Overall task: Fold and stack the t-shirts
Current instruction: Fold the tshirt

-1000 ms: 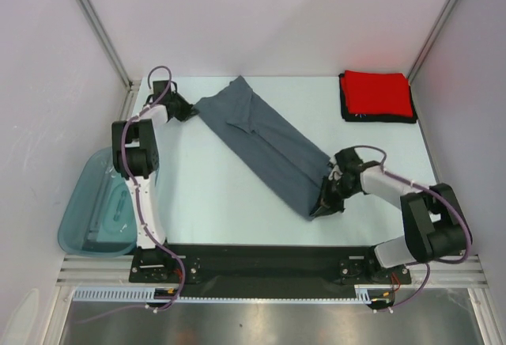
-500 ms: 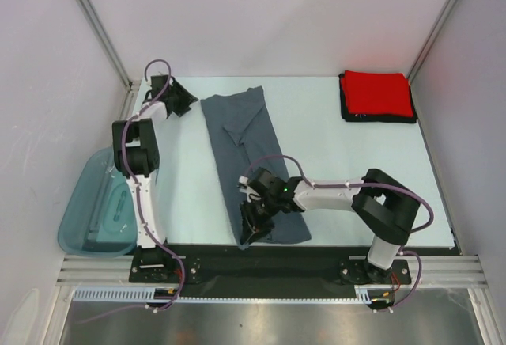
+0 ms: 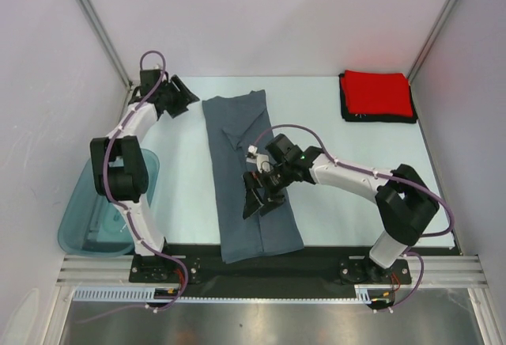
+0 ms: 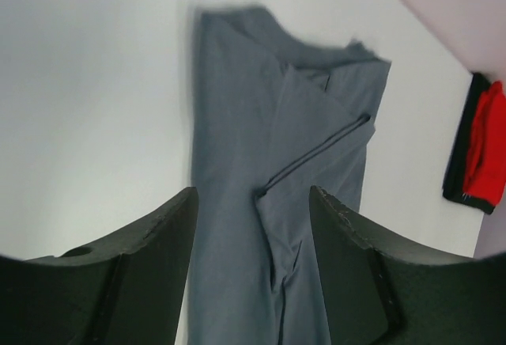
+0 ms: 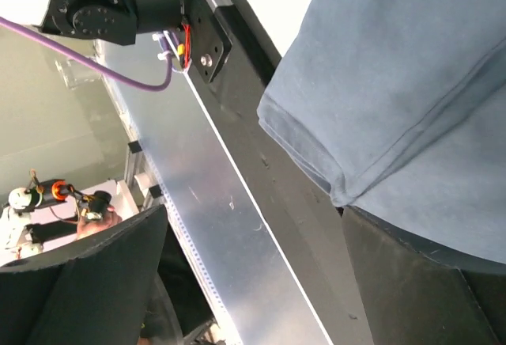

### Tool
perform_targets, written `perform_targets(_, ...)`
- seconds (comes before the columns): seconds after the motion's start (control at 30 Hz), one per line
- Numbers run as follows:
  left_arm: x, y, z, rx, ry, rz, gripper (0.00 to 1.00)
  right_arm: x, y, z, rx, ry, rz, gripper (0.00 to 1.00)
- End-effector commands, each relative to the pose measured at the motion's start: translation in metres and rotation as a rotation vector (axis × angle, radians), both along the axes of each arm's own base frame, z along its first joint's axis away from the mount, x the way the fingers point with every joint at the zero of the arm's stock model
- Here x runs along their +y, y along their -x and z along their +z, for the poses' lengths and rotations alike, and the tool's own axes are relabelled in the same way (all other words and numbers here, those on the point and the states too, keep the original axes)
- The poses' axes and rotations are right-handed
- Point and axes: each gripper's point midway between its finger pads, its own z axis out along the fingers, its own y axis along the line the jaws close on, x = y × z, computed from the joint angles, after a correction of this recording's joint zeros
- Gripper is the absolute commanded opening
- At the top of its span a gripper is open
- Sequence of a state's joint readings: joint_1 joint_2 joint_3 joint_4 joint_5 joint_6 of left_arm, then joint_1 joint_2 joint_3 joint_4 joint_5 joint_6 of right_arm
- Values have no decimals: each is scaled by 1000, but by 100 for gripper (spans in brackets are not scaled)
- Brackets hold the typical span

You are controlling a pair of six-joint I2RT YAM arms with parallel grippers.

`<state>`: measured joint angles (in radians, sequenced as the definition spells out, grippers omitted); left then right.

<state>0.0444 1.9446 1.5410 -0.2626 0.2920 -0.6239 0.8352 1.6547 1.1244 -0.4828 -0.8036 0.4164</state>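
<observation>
The slate blue-grey t-shirt lies flat as a long narrow strip, running from the far middle of the table to its near edge, where the hem overhangs the black base rail. My right gripper hovers open above its lower half, nothing between its fingers. My left gripper stands open and empty, left of the shirt's far end; the left wrist view looks along the shirt between the jaws. The red t-shirt lies folded on the folded black t-shirt at the far right corner.
A translucent teal tub sits on the table's near left corner beside the left arm. The black base rail and an aluminium rail run along the near edge. White walls enclose the table on three sides.
My right gripper swung the shirt's near end left toward the front edge, let go, opened wide and rose. My left gripper opened and drew back from the far end. The shirt lies straight.
</observation>
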Motion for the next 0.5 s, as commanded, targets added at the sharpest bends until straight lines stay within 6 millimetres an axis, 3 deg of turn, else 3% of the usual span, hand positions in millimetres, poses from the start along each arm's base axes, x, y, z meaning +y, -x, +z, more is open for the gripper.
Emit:
perform_targets(0.0,-11,24,-14,61,2,-67,64,12,-4,18,-78,-48,54,100)
perform_targets(0.07,-13,21,-13,66,5,-84,63,11,-31,22,-145,1,-42,100)
perform_targets(0.1,-16,20,-10,59,11,-101,63,3,-60,17,-225,67,-141,100)
perform_targets(0.17,-17,16,-5,53,10,-112,63,-4,-85,22,-281,113,-226,100)
perform_targets(0.27,-17,15,-7,58,4,-128,63,-15,-133,27,-279,122,-408,100)
perform_targets(0.3,-17,15,-7,57,-2,-135,63,-15,-141,19,-235,119,-434,100)
perform_targets(0.47,-15,16,-18,77,-13,-144,62,-32,-218,13,-254,111,-559,97)
